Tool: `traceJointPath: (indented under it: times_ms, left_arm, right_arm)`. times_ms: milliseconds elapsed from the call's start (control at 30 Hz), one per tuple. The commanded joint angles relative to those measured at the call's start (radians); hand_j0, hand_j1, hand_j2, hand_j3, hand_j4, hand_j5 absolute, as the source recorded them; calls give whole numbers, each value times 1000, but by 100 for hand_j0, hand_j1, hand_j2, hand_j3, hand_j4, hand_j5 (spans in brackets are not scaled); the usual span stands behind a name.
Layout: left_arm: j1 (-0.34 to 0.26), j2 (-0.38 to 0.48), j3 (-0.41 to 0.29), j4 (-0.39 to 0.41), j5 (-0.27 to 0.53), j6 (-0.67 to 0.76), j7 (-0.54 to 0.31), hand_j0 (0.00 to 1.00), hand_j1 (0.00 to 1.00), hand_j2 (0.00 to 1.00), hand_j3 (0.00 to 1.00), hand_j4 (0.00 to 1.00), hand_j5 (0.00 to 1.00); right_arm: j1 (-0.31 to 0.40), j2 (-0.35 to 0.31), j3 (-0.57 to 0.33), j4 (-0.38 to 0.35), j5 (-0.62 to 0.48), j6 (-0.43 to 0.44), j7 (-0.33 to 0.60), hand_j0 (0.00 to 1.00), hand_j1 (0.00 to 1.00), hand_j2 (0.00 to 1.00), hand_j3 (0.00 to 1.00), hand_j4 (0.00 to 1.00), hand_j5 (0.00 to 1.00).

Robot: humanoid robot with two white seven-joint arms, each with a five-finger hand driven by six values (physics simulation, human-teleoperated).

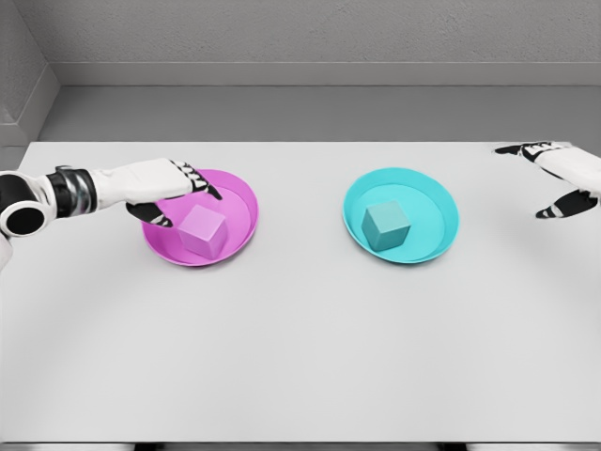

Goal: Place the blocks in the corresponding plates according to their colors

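As far as we can see, sorting is complete — pink block (203,231) sits in pink plate (239,199), teal block (387,225) in teal plate (434,199). Left hand (174,191) and right hand (562,178) hold nothing, fingers apart — only withdrawal appears left.

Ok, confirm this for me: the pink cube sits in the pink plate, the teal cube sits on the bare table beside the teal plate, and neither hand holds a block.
One thing is wrong. The head view shows the teal cube inside the round teal plate, not on the table. The rest stands: the pink cube sits in the round pink plate, and the left hand and right hand hold nothing.
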Motion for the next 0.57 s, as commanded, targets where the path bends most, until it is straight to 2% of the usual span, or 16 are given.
traceJointPath:
  times_ms: [0,133,333,533]
  left_arm:
    - [0,6,2,5,26,2,3,100,100,100,100,100,100]
    - [2,88,2,7,110,2,2,100,100,100,100,100,100]
    - [9,185,62,8,112,2,2,100,100,100,100,100,100]
    - [9,259,90,53,112,2,0,100,100,100,100,100,100]
  right_arm:
    - [0,-1,-38,0,-9,3,-2,100,100,100,100,100,100]
    - [0,0,-37,0,-7,3,1,100,100,100,100,100,100]
    - [8,5,-37,1,-7,3,3,100,100,100,100,100,100]
    - [8,7,-37,1,-7,3,3,100,100,100,100,100,100]
